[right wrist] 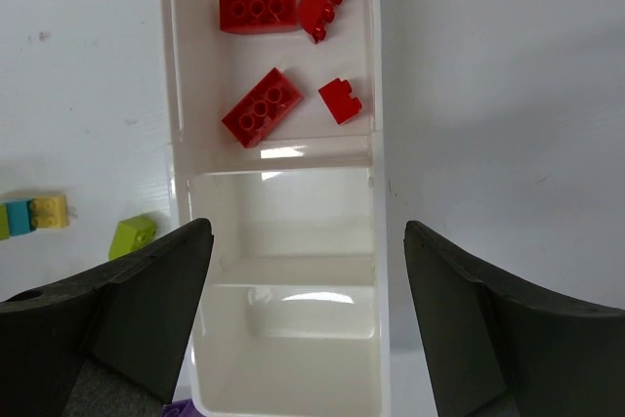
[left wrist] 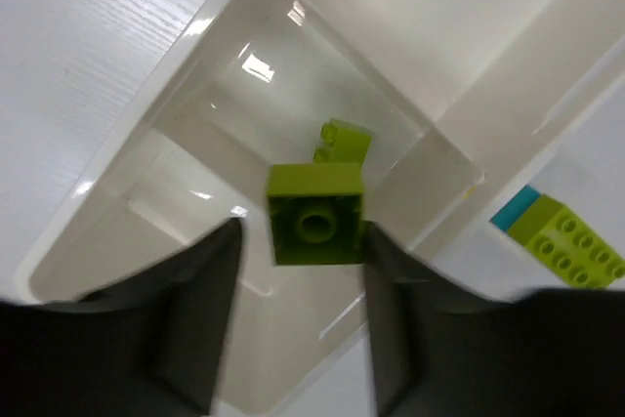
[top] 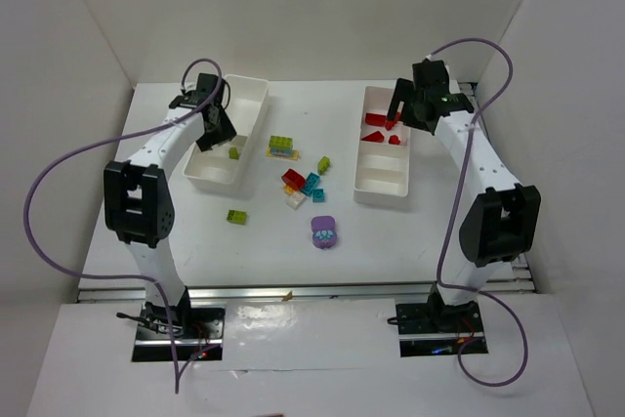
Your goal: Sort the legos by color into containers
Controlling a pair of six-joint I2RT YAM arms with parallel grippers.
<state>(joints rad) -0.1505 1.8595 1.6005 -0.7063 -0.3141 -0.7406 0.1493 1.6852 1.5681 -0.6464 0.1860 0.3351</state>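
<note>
My left gripper (top: 217,129) hangs over the left white container (top: 256,95). In the left wrist view its jaws (left wrist: 303,241) stand slightly open. A lime green lego (left wrist: 314,212) sits at the fingertips, with a gap on its left side, above another lime lego (left wrist: 344,141) on the tray floor. My right gripper (top: 398,114) is open and empty over the right container (top: 383,187). In the right wrist view it (right wrist: 308,231) spans an empty compartment, and several red legos (right wrist: 262,106) lie in the compartment beyond.
Loose legos lie between the trays: a lime and yellow stack (top: 281,146), a lime one (top: 323,164), red (top: 293,180), teal (top: 312,184) and white (top: 296,199). A lime brick (top: 236,216) and the purple piece (top: 324,231) lie nearer the arms.
</note>
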